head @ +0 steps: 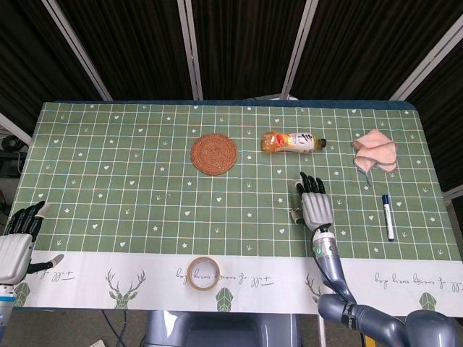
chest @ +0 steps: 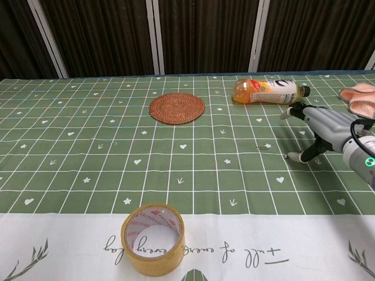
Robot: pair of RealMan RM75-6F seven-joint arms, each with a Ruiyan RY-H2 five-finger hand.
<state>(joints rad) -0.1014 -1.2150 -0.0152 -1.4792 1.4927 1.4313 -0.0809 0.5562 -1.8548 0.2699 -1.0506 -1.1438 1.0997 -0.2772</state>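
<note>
My right hand (head: 314, 208) hovers with fingers spread, grasping nothing, the bottle (head: 291, 141) lying on its side at its 12 o'clock, nearby. My left hand (head: 17, 242) sits released off the table's (head: 130, 181) edge.

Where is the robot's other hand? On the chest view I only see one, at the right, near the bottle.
Observer: The left hand shows in the head view only. It is off the table's near left corner and holds nothing.
Operator: Is anything lying further right than the hand I can see?
Observer: Yes, a pen lies on the tablecloth to the right of the right hand, apart from it.
Operator: And that pink bit at my right edge?
Observer: That is a folded pink cloth. The head view shows it whole, lying to the right of the bottle.
</note>
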